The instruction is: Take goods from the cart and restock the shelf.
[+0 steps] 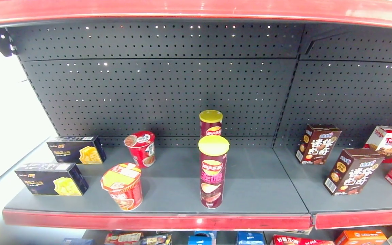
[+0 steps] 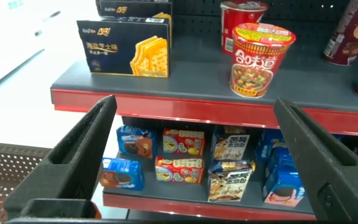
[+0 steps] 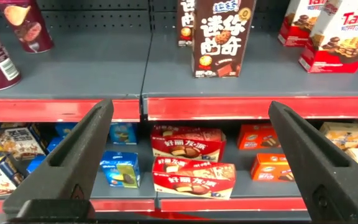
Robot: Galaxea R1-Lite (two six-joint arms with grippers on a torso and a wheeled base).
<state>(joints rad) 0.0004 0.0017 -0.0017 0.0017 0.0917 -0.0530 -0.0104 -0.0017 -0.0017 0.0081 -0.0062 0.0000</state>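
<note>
A grey shelf (image 1: pixel 260 183) is carrying two chip cans (image 1: pixel 212 177), two noodle cups (image 1: pixel 124 189) and snack boxes (image 1: pixel 350 172). The left jaws and the right jaws are gaping wide before it, each gripping nothing.

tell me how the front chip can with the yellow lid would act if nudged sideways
The front chip can stands tall on a narrow base, so a push near its yellow lid would probably tip it. Once down, its round body would likely roll along the flat shelf. It stands near the red front edge, so it might fall off.
</note>
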